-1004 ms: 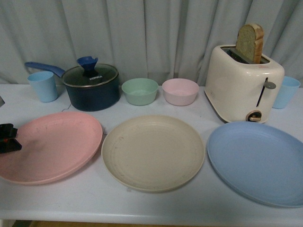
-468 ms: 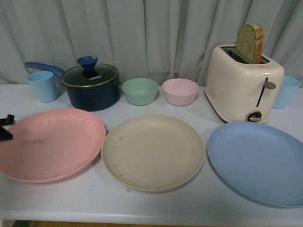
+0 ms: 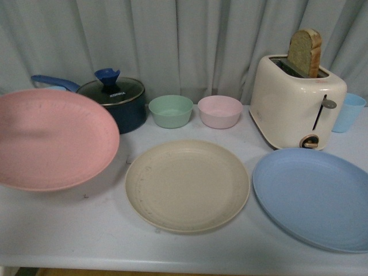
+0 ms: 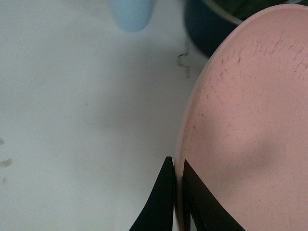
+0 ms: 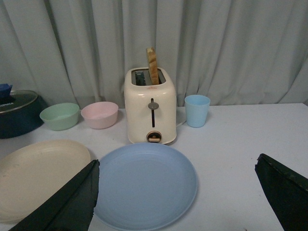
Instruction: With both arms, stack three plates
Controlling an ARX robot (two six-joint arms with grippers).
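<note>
My left gripper (image 4: 176, 166) pinches the rim of the round matte pink plate (image 3: 54, 141), held up and tilted. The round beige plate (image 3: 187, 185) lies at its four o'clock, my left arm nearer. Right gripper (image 5: 175, 163) hangs spread wide, facing the round light-blue plate (image 5: 144, 185).

The left tool (image 4: 176, 167) has two thin black fingers (image 4: 159, 207) tapering to sharp points. Those of the right tool (image 5: 177, 166) are broad, matte and black.
</note>
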